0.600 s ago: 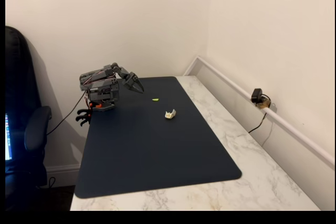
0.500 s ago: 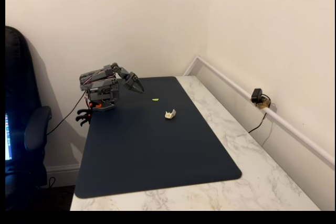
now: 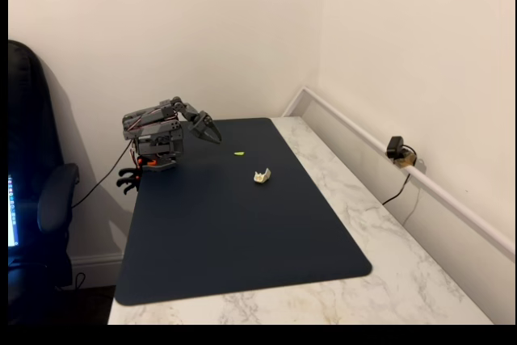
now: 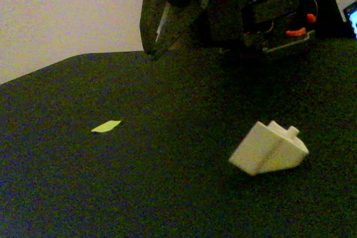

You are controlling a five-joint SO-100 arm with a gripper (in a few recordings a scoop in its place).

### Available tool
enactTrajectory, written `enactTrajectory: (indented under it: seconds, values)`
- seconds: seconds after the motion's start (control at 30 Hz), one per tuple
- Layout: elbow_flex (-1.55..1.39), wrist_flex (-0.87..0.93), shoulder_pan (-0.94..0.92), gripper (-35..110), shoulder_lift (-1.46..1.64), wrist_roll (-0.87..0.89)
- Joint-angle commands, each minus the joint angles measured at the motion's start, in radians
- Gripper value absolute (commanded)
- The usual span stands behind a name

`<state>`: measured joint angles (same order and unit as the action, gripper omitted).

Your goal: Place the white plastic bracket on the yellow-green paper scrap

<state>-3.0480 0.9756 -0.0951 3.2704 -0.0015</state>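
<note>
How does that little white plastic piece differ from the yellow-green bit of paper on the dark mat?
The white plastic bracket is bulky, angular and stands up off the mat; the yellow-green paper scrap is a flat sliver. The bracket is off-white and clearly bigger; the scrap is bright and smaller. Both lie apart on the dark mat, untouched.

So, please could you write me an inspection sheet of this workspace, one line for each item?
Surface: dark mat on marble table.
Job's things: white plastic bracket on the mat, apart from yellow-green paper scrap; not yet placed.
Clutter: nothing seen.
Grippers: gripper above the mat's far end, holding nothing; open or shut cannot be told.
Cables: black cable at the arm; another at the webcam.
Surroundings: plain walls, office chair.
</note>
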Motion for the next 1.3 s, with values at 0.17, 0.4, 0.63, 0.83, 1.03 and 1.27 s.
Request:
enactTrajectory:
  seconds: [0.17,0.4,0.63,0.83,1.03,1.27]
  values:
    - [-0.003,0.014,-0.018,0,0.034,-0.014]
    - [-0.003,0.014,-0.018,0,0.034,-0.014]
    - [-0.003,0.014,-0.018,0,0.034,-0.014]
    - [-0.003,0.014,-0.018,0,0.034,-0.014]
    - [-0.003,0.014,0.000,0,0.034,-0.034]
    - [0.121,0.078,0.077,0,0.034,0.049]
